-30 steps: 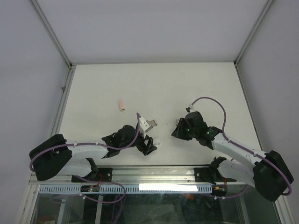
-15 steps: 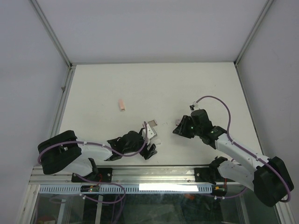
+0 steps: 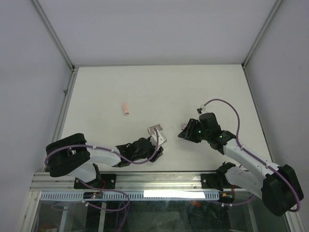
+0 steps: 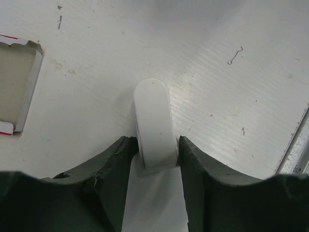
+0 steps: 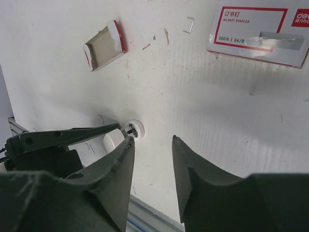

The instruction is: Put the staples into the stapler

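Note:
The white stapler (image 4: 153,121) lies flat on the table with its rounded end pointing away from me. My left gripper (image 4: 154,143) is shut on its near end, both dark jaws pressed against its sides. From above, the stapler (image 3: 162,140) lies near the front edge at that gripper (image 3: 158,146). The staples box (image 5: 256,34), white with a red frame, lies flat on the table beyond my right gripper (image 5: 152,140). That gripper is open and empty. In the top view the staples box (image 3: 184,126) sits just past the right gripper (image 3: 185,134).
An open cardboard tray (image 5: 103,45) with red edges lies between the arms and also shows in the left wrist view (image 4: 17,87). A pink oblong (image 3: 126,108) lies farther back left. Loose bent staples (image 4: 235,55) dot the table. The metal front rail (image 3: 159,180) runs close in front of the stapler.
My left gripper moved down to the stapler, and closed on it. The right gripper shifted slightly and stays open.

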Robot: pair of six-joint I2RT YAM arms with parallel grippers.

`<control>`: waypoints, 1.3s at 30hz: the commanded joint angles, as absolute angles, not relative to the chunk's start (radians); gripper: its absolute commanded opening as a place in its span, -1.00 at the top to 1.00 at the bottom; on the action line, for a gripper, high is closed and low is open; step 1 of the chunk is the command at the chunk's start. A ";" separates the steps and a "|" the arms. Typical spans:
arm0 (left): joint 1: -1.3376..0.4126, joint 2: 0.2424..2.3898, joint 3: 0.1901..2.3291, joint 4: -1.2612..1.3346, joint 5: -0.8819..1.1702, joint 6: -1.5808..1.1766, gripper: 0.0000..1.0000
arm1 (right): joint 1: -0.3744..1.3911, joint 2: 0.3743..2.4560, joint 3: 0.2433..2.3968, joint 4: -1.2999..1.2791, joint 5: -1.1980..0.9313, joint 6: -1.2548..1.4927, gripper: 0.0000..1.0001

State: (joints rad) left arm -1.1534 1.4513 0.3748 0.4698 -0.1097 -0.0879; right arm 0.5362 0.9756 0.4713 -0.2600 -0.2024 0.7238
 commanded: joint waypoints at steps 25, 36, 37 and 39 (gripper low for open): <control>-1.251 1.255 0.451 0.488 -0.119 -0.159 1.00 | 0.558 1.023 0.485 -0.092 -0.776 0.795 -0.76; -1.253 1.201 0.442 0.499 -0.123 -0.167 1.00 | 0.575 1.103 0.454 -0.048 -0.812 0.805 -0.73; -1.252 1.200 0.444 0.499 -0.124 -0.166 1.00 | 0.577 1.105 0.454 -0.032 -0.821 0.815 -0.72; -1.252 1.198 0.445 0.499 -0.120 -0.167 1.00 | 0.579 1.107 0.451 0.000 -0.841 0.838 -0.68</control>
State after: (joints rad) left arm -1.2446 1.2293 0.4164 0.4198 -0.1360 -0.1646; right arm 0.5697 1.1076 0.4446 -0.1070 -0.7643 0.7929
